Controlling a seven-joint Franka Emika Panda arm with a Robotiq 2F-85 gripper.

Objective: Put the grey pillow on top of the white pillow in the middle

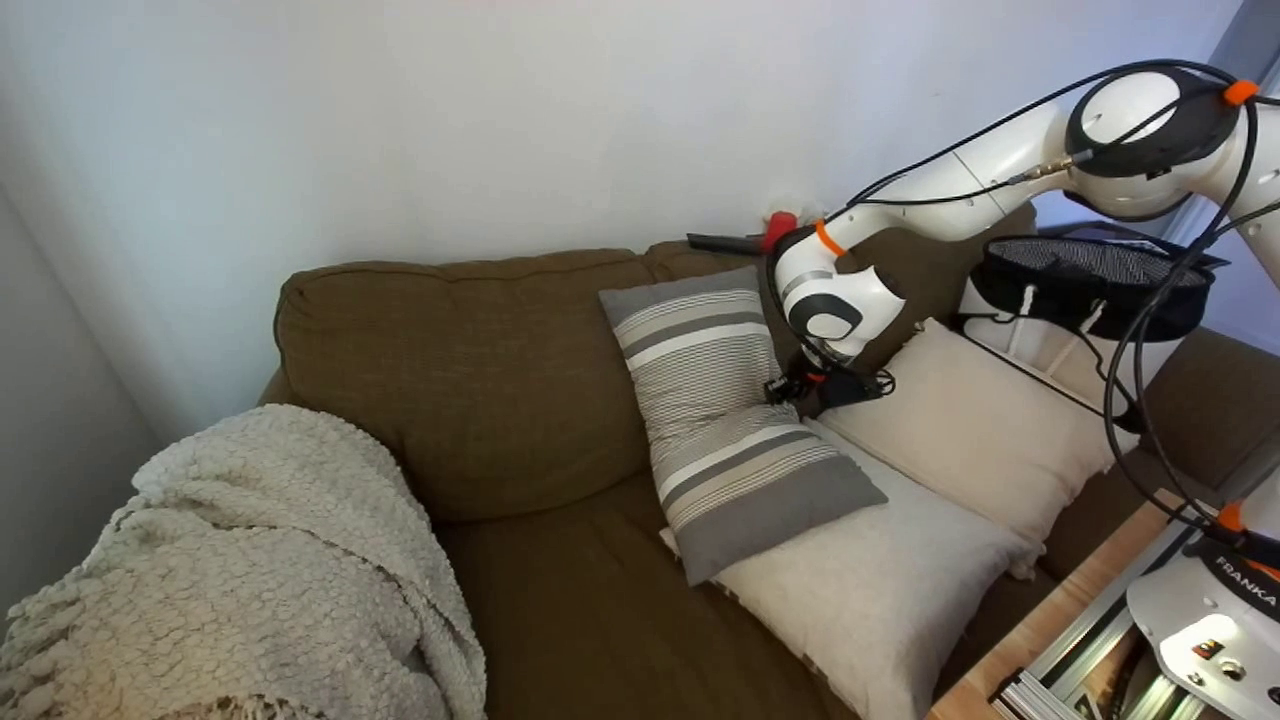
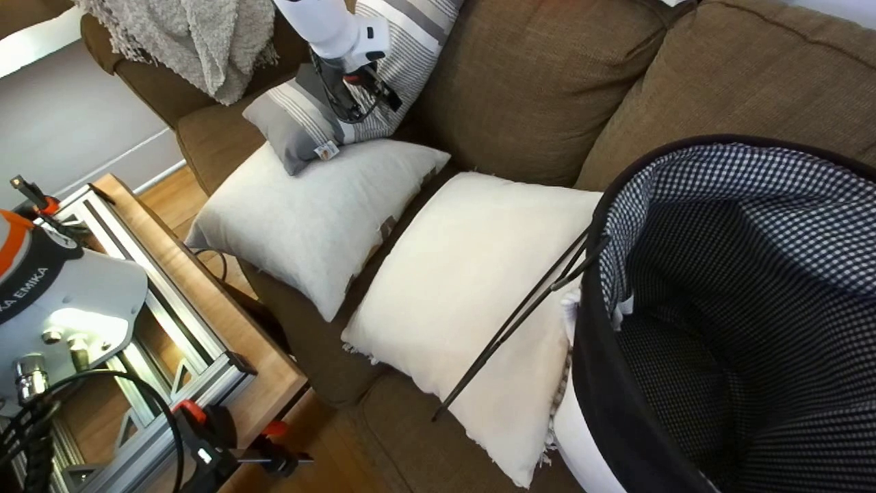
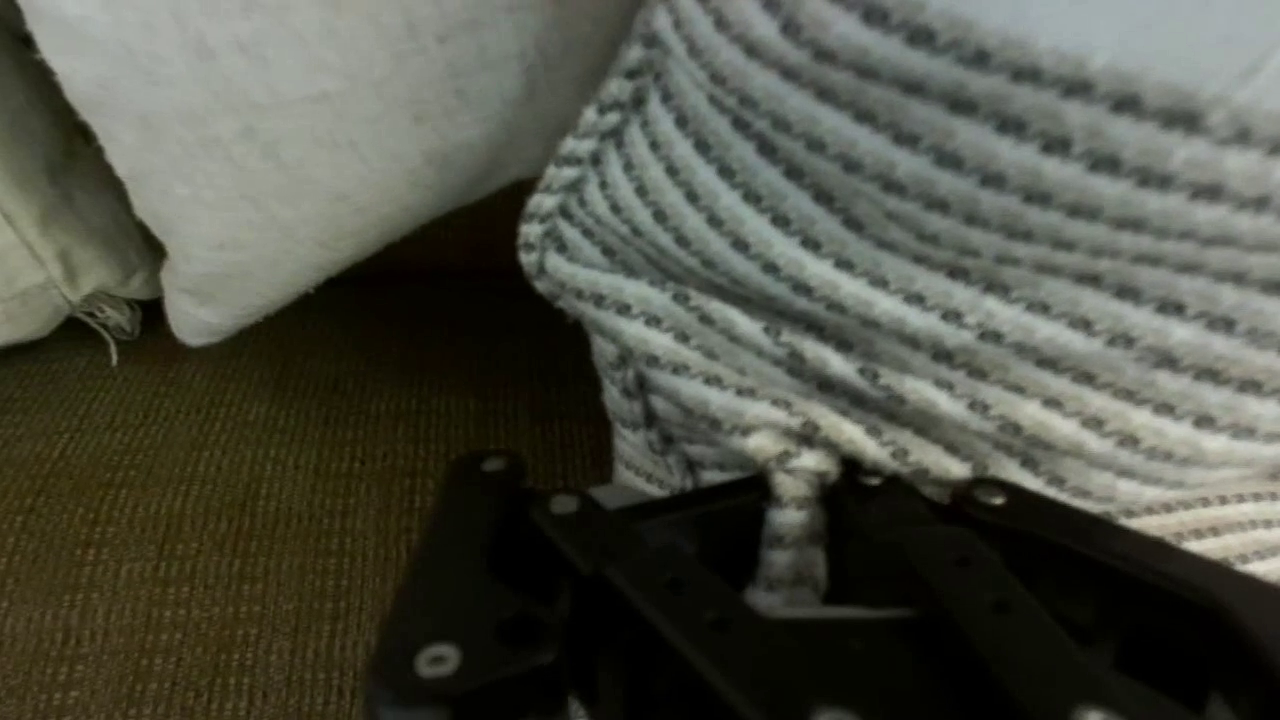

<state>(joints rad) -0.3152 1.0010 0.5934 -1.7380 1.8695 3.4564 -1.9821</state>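
Pinching a fold of the striped grey pillow [image 1: 715, 415] in the Robotiq gripper [image 3: 800, 482]; already partly on the off-white pillow [image 1: 865, 570], seemingly yet to be centred and released.

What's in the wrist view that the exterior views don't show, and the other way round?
Only the wrist view shows a fold of the grey pillow clearly pinched in the gripper.
Only the exterior views show the pale blanket, the checked-lined basket and the robot's base.
All share the grey pillow, the gripper, the white pillow and the brown sofa.
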